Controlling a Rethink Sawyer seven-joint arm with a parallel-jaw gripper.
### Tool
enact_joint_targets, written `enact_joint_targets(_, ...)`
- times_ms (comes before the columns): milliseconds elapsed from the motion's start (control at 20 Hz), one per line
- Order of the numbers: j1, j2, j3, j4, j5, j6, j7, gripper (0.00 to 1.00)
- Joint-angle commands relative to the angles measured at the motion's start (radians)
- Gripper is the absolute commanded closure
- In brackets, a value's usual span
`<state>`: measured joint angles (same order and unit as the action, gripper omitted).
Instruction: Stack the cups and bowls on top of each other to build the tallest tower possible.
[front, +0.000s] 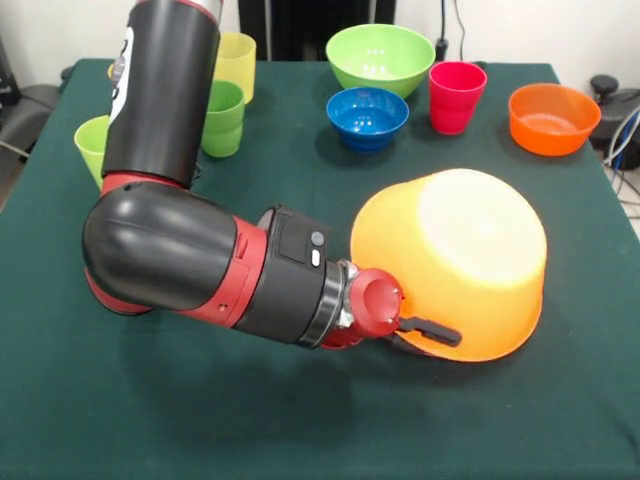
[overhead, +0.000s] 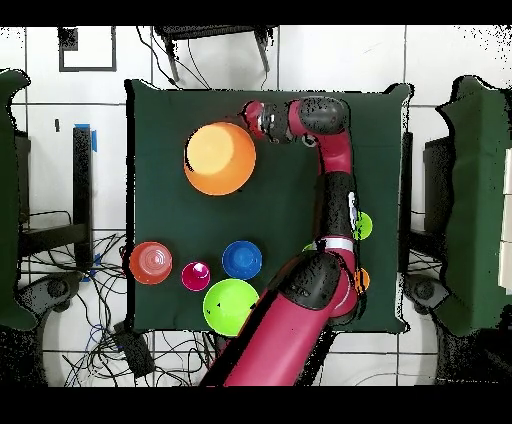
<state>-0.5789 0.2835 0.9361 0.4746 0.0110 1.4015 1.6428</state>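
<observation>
Frontally, a dark green cloth worktop carries glossy plastic ware. The fingers pinch the rim of the large orange bowl – tipped, base facing up and away. Beyond them stand a blue bowl, light green bowl and red-pink cup.

Overhead – tiled floor around the worktop; the orange bowl shows its round base beside the fingers.

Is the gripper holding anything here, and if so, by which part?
The gripper holds the large orange bowl, upside down and tilted, by its rim at the edge nearest the arm.
</observation>
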Motion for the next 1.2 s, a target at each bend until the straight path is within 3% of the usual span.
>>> enact_joint_targets(50, -0.012, -0.017, 0.031, -0.037, -0.082, -0.117, -0.325, 0.00)
enact_joint_targets(700, -0.026, -0.089, -0.029, 0.037, -0.105, -0.182, -0.329, 0.00)
enact_joint_targets(800, -0.035, -0.114, -0.033, 0.067, -0.108, -0.229, -0.354, 0.00)
enact_joint_targets(1100, -0.056, -0.223, -0.037, 0.167, -0.172, -0.432, -0.576, 0.00)
enact_joint_targets(1200, -0.073, -0.302, -0.077, 0.255, -0.206, -0.479, -0.534, 0.00)
